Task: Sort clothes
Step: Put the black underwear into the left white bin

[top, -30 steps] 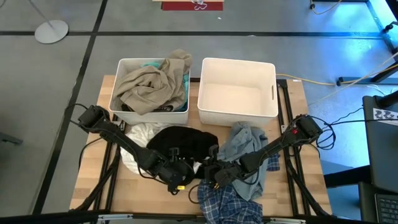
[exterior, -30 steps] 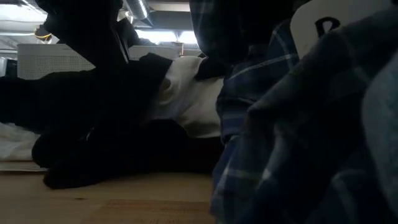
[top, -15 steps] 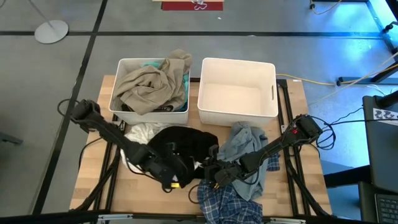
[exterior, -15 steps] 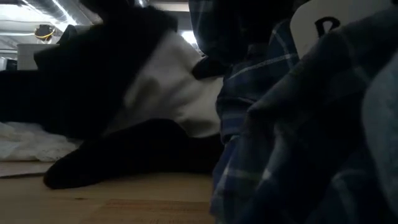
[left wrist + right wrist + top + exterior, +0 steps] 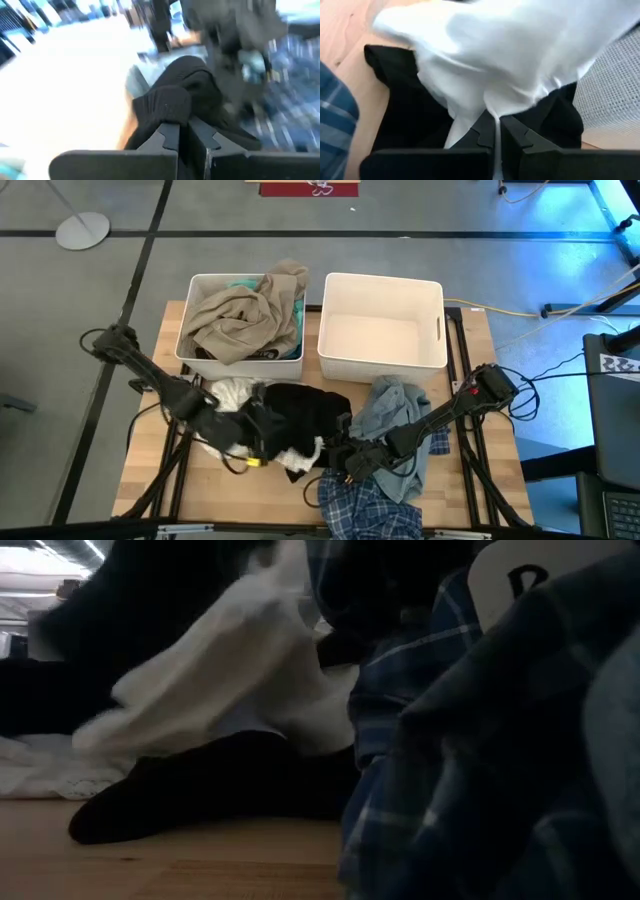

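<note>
A black garment [image 5: 300, 412] with a white part [image 5: 300, 456] lies at the table's middle, near the front. My left gripper [image 5: 256, 446] is shut on its black cloth [image 5: 170, 105] at its left side. My right gripper [image 5: 338, 462] is shut on the white cloth [image 5: 485, 75] at its right side. In the low view the white cloth [image 5: 250, 670] slants up over the black cloth [image 5: 200, 790] that lies on the wood. A white garment [image 5: 232, 392] lies under the black one's left edge. My left gripper pinches a bunched fold of the black cloth [image 5: 167, 117] between its two shut fingers. The fingers come level from the table's left. The cloth rises off the table at the hold, and the rest lies on the table. My right gripper pinches a gathered fold of the white cloth [image 5: 492, 116] between its two shut fingers, with black cloth [image 5: 405, 115] on either side. The fingers come low from the table's right. The white cloth spreads out from the hold, drawn in creases.
A white bin [image 5: 200, 352] at the far left holds beige and teal clothes. A second white bin [image 5: 382, 365] stands to its right. A grey-blue garment [image 5: 395, 408] and a blue plaid one [image 5: 365, 510] lie under and beside my right arm.
My left gripper has risen and gone a little toward the table's far edge, pulling the black cloth with it. The garment has been drawn up and out, and a white part has come into view between the grippers. My right gripper has kept its place.
</note>
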{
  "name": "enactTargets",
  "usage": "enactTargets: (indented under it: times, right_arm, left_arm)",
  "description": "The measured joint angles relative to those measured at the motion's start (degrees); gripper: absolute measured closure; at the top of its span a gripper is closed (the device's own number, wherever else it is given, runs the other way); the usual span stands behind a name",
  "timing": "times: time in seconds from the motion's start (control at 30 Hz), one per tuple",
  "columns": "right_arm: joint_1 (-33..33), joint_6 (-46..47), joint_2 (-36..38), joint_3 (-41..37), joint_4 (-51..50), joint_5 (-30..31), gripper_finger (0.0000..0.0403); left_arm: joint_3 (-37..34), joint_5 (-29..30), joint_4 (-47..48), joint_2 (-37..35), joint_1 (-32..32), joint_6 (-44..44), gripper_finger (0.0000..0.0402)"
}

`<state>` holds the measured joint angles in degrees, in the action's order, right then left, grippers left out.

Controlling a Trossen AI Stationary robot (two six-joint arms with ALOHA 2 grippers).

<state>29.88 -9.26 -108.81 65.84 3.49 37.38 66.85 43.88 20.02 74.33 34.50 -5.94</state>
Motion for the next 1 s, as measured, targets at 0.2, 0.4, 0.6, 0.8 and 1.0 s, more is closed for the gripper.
enactTargets:
  times: [0.2,0.4,0.6,0.8,1.0]
  right_arm:
    - [0.0,0.0,0.0,0.0,-0.2,-1.9,0.0391]
    - [0.1,0.0,0.0,0.0,-0.2,-2.0,0.0391]
    - [0.0,0.0,0.0,0.0,-0.2,-2.1,0.0391]
    - [0.1,1.0,0.0,0.0,-0.3,-2.0,0.0391]
    - [0.1,1.7,0.0,0.0,-1.0,-2.1,0.0391]
  left_arm:
    - [0.0,11.4,-12.1,-8.1,-0.6,15.1,0.0397]
    - [0.0,15.7,-29.7,-13.2,-4.3,35.5,0.0398]
    - [0.0,16.2,-40.4,-15.2,-15.6,51.4,0.0399]
    - [0.0,20.3,-33.1,-15.5,-31.7,50.4,0.0397]
    - [0.0,11.7,-2.2,-16.2,-44.6,23.1,0.0399]
